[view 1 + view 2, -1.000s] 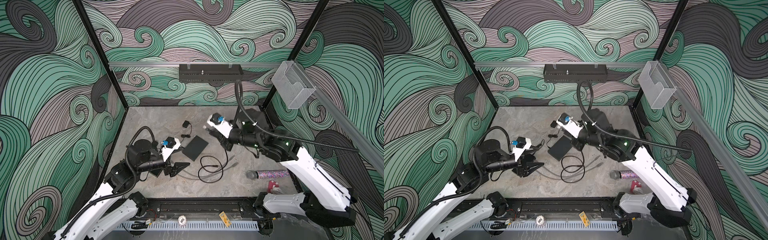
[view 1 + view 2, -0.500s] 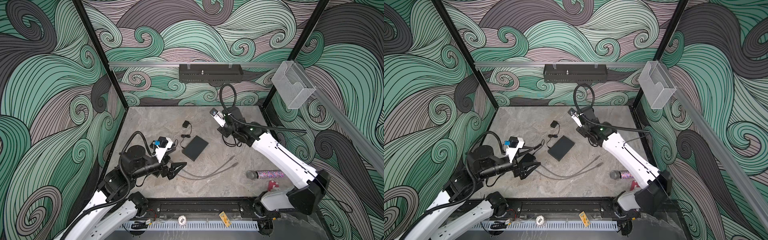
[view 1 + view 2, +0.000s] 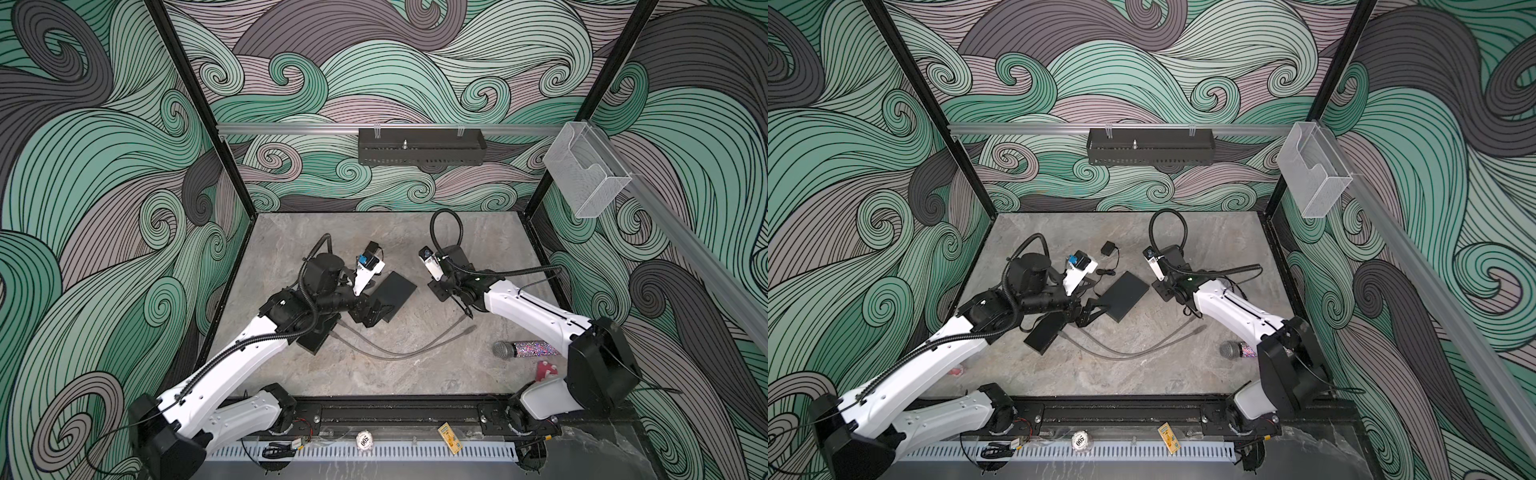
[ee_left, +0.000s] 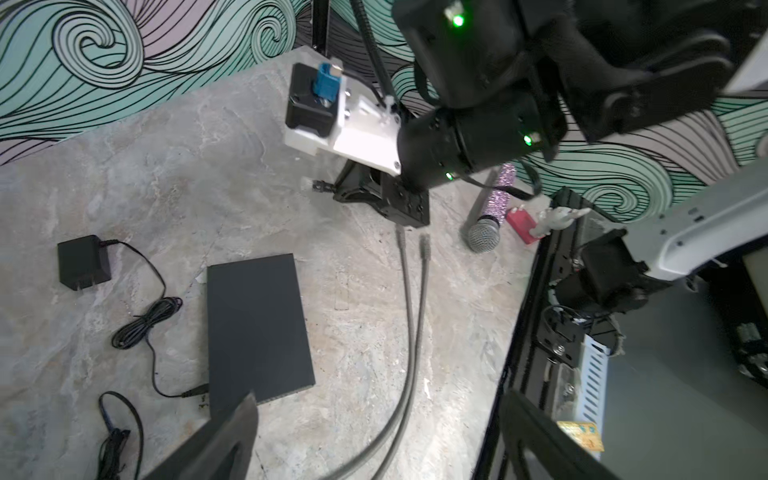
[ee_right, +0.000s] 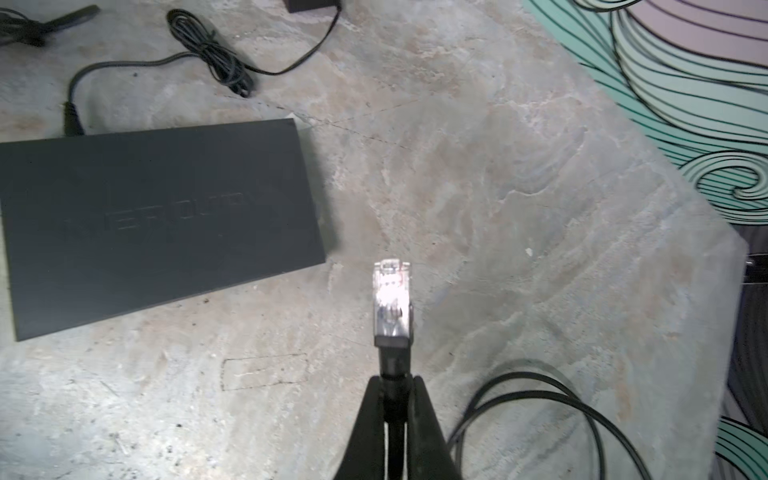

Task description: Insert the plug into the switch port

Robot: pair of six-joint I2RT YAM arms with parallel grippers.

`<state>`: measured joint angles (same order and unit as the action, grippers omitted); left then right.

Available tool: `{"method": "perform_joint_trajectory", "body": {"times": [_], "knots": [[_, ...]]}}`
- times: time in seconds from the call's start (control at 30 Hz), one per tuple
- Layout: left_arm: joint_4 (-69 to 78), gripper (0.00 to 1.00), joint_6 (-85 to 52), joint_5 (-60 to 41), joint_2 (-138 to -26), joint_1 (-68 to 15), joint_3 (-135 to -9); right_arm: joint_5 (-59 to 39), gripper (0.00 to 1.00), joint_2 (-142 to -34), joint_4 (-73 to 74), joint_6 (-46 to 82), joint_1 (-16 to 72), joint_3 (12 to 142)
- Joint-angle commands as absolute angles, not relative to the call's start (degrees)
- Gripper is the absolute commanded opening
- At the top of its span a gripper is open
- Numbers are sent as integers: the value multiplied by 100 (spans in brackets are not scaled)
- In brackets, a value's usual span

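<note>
While the right gripper (image 5: 394,384) clamps the plug (image 5: 392,303) by its black boot, jaws nearly closed, the clear tip hangs over the table (image 3: 478,249) just right of the switch (image 3: 395,291), apart from it. Left gripper (image 3: 372,309) is spread wide and empty high above the switch's near-left edge, not touching it. Grey cable (image 3: 399,353) lies nearer.

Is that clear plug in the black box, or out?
Out. The right hand grips the plug beside the switch, with bare table between them.
</note>
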<state>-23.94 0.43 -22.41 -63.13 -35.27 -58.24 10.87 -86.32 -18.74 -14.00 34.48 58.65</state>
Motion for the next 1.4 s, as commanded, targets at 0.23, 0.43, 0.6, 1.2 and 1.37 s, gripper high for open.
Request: {"method": "perform_joint_trajectory", "body": {"times": [0.23,0.43,0.6,1.2,1.37], "knots": [[-2201,93,-1097,-2303,-7720,-2246,-6836,439,0,-8839,-1723,-696,3768,5710],[-1946,99,-2199,-2294,-8030,-2225,-6818,696,0,-8880,-2147,-589,4152,5540],[-2098,98,-1831,-1765,-8103,-2188,-6694,649,0,-8633,-2346,-439,4346,5021],[-3588,88,-692,-2536,-9305,-2193,-7313,427,0,-8154,-3317,-222,4553,5211],[-3839,84,-702,-2496,-9734,-2197,-7457,341,0,-8169,-3220,-199,4544,5117]]}}
